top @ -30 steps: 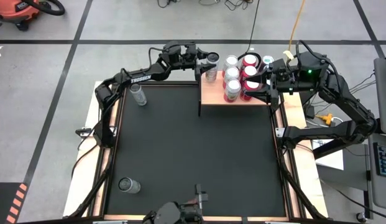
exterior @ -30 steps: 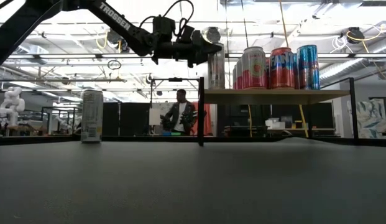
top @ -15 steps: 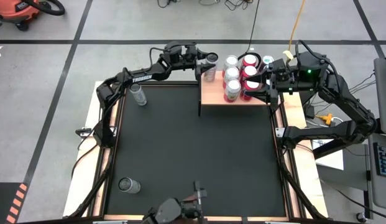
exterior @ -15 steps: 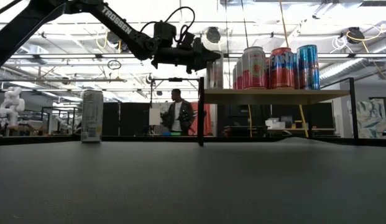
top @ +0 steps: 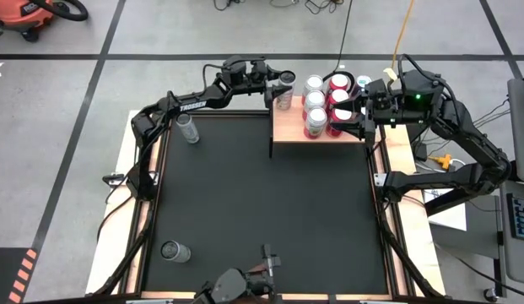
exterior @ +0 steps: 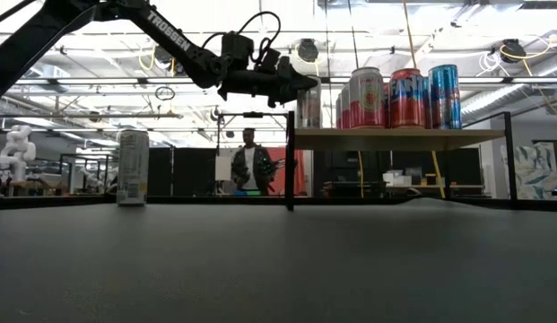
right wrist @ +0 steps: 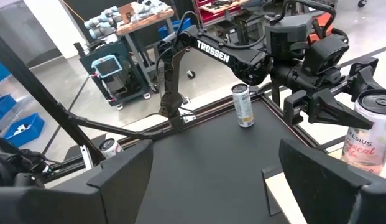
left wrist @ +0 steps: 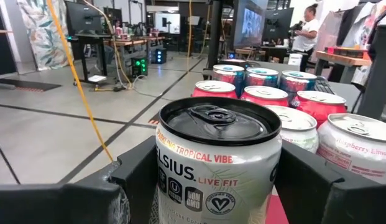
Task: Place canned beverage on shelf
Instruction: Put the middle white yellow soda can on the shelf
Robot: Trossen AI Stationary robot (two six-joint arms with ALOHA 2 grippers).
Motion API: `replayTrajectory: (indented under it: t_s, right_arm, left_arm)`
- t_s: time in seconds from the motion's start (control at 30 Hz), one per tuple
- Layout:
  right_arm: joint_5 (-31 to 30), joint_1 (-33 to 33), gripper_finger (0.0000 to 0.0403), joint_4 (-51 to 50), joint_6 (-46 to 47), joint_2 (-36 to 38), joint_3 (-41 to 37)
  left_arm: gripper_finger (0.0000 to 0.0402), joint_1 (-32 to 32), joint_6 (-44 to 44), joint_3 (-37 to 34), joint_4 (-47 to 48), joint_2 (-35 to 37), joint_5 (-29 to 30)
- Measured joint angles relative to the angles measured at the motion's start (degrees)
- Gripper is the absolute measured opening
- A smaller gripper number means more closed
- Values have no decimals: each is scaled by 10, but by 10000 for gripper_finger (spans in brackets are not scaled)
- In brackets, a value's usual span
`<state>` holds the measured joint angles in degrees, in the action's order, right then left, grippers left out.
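A silver Celsius can (left wrist: 217,162) stands upright at the far left corner of the shelf (top: 295,131), a light-wood board on a black frame. My left gripper (exterior: 294,85) is shut on it. In the low view the can's base (exterior: 309,126) is level with the board's top; whether it rests there I cannot tell. Several red and blue cans (top: 325,101) stand on the board beside it. My right gripper (top: 346,114) hovers open over the shelf's right end, with nothing between its fingers (right wrist: 127,177). My left gripper pinches the can's side wall (left wrist: 163,180) between its two fingers, one on each side, on the can's upper half. The fingers (left wrist: 133,183) reach in level from the table's left side. The can is upright, top up, over the shelf's far left corner.
One can (top: 187,128) stands upright on the black mat at the far left. Another (top: 175,251) stands upright near the front left. The mat's middle and right (top: 312,211) hold nothing. A person (exterior: 249,166) stands in the room behind the table.
My left gripper has sunk a little with the can at the shelf's far left corner, and the can has stayed upright. My right gripper has kept still.
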<state>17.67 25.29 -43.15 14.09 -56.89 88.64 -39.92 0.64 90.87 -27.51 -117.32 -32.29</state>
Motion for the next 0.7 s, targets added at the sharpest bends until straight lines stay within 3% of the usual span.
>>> replayTrajectory:
  t_s: [0.33, 0.7]
  right_arm:
    - [1, 0, 329, -1, 1, 0, 0]
    - [2, 0, 329, -11, -2, 0, 0]
  left_arm:
    - [277, 13, 3, 0, 0, 0, 70]
    - [279, 22, 3, 0, 0, 0, 73]
